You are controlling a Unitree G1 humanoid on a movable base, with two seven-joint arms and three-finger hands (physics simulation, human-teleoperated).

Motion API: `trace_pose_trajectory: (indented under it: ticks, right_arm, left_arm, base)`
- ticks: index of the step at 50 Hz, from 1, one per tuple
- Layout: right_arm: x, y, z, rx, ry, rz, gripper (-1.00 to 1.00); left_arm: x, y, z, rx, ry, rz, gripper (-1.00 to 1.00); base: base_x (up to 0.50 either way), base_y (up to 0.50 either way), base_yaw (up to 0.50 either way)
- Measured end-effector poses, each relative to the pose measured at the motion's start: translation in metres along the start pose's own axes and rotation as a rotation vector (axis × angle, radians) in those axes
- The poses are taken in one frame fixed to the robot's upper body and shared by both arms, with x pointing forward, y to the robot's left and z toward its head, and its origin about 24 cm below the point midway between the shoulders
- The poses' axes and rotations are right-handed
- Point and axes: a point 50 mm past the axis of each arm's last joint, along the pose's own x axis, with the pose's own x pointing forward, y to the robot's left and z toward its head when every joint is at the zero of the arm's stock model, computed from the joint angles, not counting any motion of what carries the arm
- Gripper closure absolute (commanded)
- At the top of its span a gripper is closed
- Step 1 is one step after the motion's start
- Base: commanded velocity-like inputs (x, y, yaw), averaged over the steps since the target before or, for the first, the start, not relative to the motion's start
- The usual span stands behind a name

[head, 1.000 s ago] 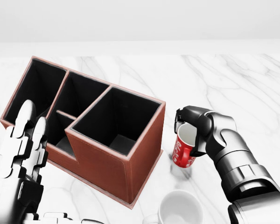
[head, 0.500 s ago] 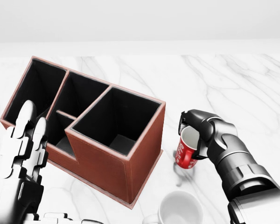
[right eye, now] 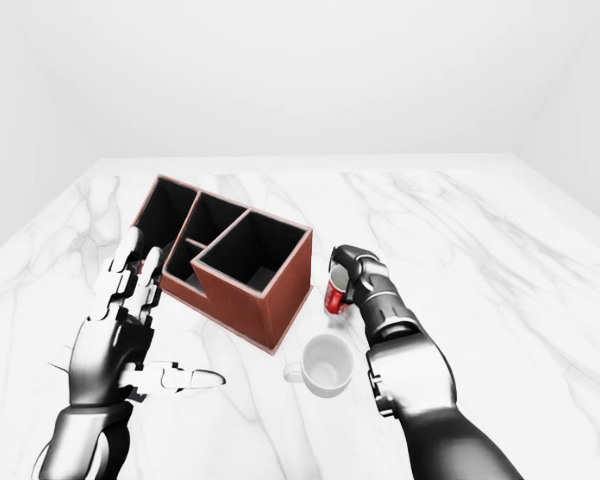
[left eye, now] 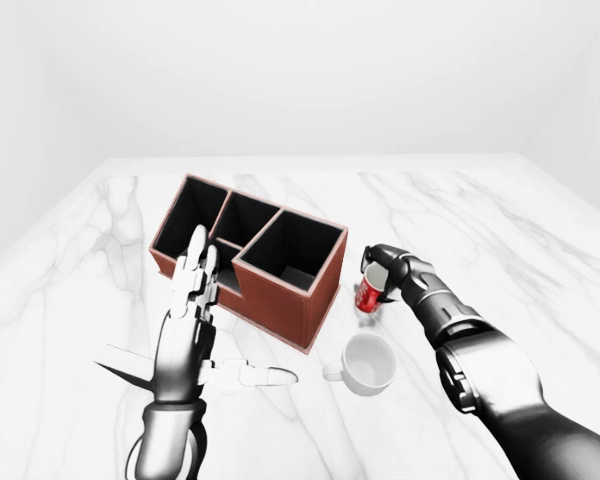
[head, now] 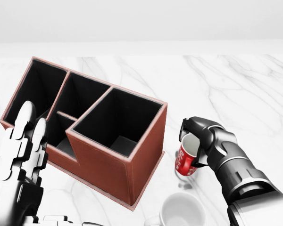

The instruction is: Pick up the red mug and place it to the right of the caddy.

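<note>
Right hand (head: 194, 147) grips the red mug (head: 186, 159), tilted, hovering above the tabletop (head: 236, 89) just right of the caddy (head: 117, 155). Release it crooked and it could topple toward the white mug (head: 181, 210) below.

We hold our right hand (head: 198, 141) out from the lower right of the head view, forearm stretched up and leftward, wrist bent, with the dark fingers (head: 188, 126) wrapped tight round the red mug (head: 185, 160). Our left hand (left eye: 185, 335) stands upright at the lower left of the left-eye view, palm open, its fingers (left eye: 195, 265) pointing up and the thumb spread out to the right, gripping nothing.
</note>
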Motion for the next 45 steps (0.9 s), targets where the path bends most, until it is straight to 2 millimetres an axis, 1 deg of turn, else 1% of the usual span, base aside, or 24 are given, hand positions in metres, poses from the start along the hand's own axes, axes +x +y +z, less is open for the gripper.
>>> trace_pose_trajectory:
  ticks: [1,2,3,4,27,39,45]
  right_arm:
    - [0.000,0.000,0.000,0.001,0.000,-0.001,-0.31]
    - [0.000,0.000,0.000,0.004,0.000,-0.002,-0.41]
    - [0.000,0.000,0.000,0.005,0.001,-0.001,-0.78]
    - [0.000,0.000,0.000,0.006,0.002,0.000,-1.00]
    - [-0.001,-0.004,-0.007,-0.015,0.018,-0.005,-1.00]
    - [-0.005,-0.013,-0.020,-0.052,0.028,-0.008,-1.00]
    - [-0.015,-0.024,-0.032,-0.087,0.025,-0.019,-1.00]
  left_arm:
    - [0.000,0.000,0.000,0.000,0.000,0.000,-1.00]
    - [0.000,0.000,0.000,0.000,-0.001,0.000,-1.00]
    - [0.000,0.000,0.000,0.000,-0.001,0.000,-1.00]
    - [0.000,0.000,0.001,0.000,-0.002,0.001,-1.00]
    - [0.001,0.001,0.003,0.000,-0.015,0.000,-1.00]
    - [0.002,0.001,0.009,0.002,-0.047,0.000,-1.00]
    - [0.002,0.001,0.011,0.003,-0.053,0.000,-1.00]
  base:
    - [0.00,0.00,0.00]
    - [0.00,0.00,0.00]
    - [0.00,0.00,0.00]
    - [0.00,0.00,0.00]
    - [0.00,0.00,0.00]
    - [0.00,0.00,0.00]
    - [0.00,0.00,0.00]
